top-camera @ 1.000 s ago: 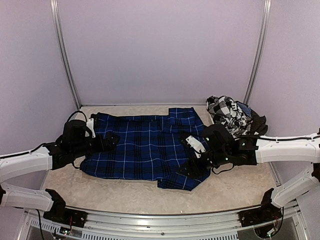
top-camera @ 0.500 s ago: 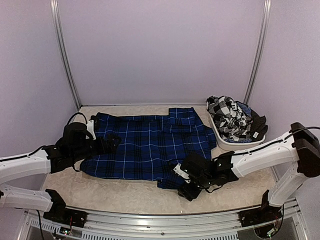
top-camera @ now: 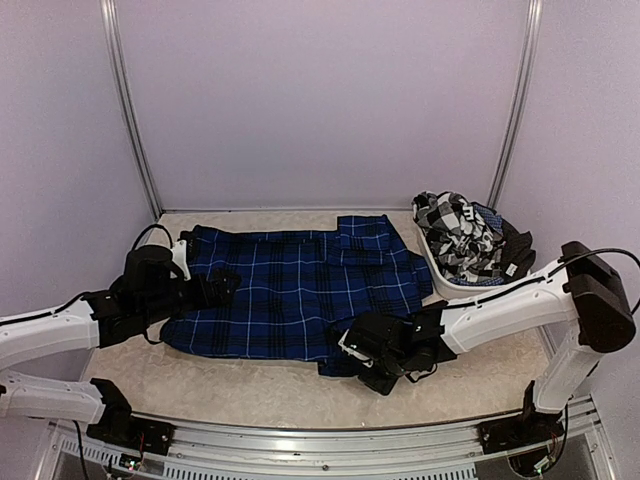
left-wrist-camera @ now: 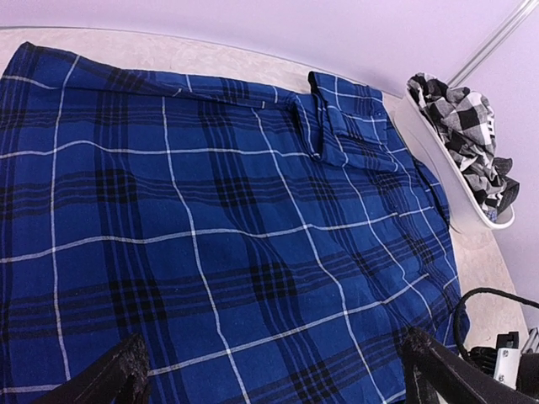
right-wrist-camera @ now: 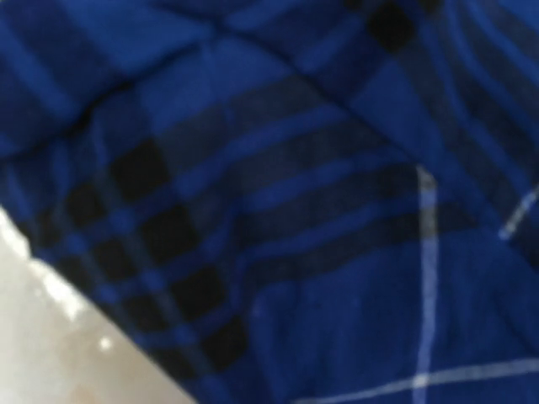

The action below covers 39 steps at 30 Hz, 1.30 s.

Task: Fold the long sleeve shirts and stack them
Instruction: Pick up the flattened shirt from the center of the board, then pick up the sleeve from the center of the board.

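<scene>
Top external: I see the royal blue plaid cloth shirt (top-camera: 300,290) flat, no fold yet. My left gripper (top-camera: 228,283) is wide open, empty; my right gripper (top-camera: 352,352) is closed tight at its hem.

Beige table (top-camera: 250,385), white bin (left-wrist-camera: 442,181) far R, lilac walls (top-camera: 320,100), metal posts (top-camera: 130,110)

No lettering, brand, number or sign can be read anywhere - not on the royal blue plaid cloth shirt (top-camera: 290,290), nor on the crumpled black-and-white checked cloth shirt (top-camera: 458,236) to its right.
</scene>
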Available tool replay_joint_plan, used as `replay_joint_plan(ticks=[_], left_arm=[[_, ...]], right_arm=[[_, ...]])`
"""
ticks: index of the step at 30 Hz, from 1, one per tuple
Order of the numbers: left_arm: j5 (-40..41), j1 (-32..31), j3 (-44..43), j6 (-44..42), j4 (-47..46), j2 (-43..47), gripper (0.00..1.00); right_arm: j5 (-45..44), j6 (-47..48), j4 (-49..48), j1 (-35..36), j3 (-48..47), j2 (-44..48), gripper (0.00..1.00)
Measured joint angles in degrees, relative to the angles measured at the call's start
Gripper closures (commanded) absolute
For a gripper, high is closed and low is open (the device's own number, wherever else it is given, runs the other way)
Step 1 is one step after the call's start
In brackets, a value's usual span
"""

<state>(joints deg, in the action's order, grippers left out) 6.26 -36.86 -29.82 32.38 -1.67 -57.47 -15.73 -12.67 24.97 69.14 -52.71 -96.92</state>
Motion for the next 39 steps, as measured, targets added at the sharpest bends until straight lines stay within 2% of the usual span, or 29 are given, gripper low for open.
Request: replay_joint_plan(ticks=[5,8,13,18,24,28,32,39], left_arm=[[-0.46,-1.81,0.39,-2.54,-0.85,0.33,0.02],[-1.95,-4.46,2.03,-4.74,-3.10,1.75,0.04],[-7.30,-9.44,6.08,-8.66,-9.05,3.96,0.09],[-12.70,-14.49,9.07,-11.87,-14.97,3.08,0.10],[-14.49,-20.72,9.49,-14.10,-21.00,-2.58,0.10],[-11.13,-26.43,9.49,-14.27,-24.83,-8.24,0.07],[-3.06,-33.73,8.22,-13.64,-28.44,-15.32,0.07],[11.63,-40.94,-3.26,-12.20,-29.16,-34.69,0.12]], right_arm=[[2.75,0.76,4.39,-0.11,-1.75,4.39,1.00],[7.52,1.81,7.82,-1.66,-5.68,9.35,1.00],[18.80,4.13,10.21,-9.35,-12.39,14.49,1.00],[27.80,5.88,13.16,-18.01,-16.22,14.27,1.00],[33.81,7.28,14.69,-21.84,-18.73,8.52,1.00],[36.61,7.50,15.13,-22.45,-18.80,4.22,1.00],[38.93,7.45,15.32,-22.91,-19.34,3.06,1.00],[41.46,7.45,15.15,-23.96,-21.49,2.99,1.00]])
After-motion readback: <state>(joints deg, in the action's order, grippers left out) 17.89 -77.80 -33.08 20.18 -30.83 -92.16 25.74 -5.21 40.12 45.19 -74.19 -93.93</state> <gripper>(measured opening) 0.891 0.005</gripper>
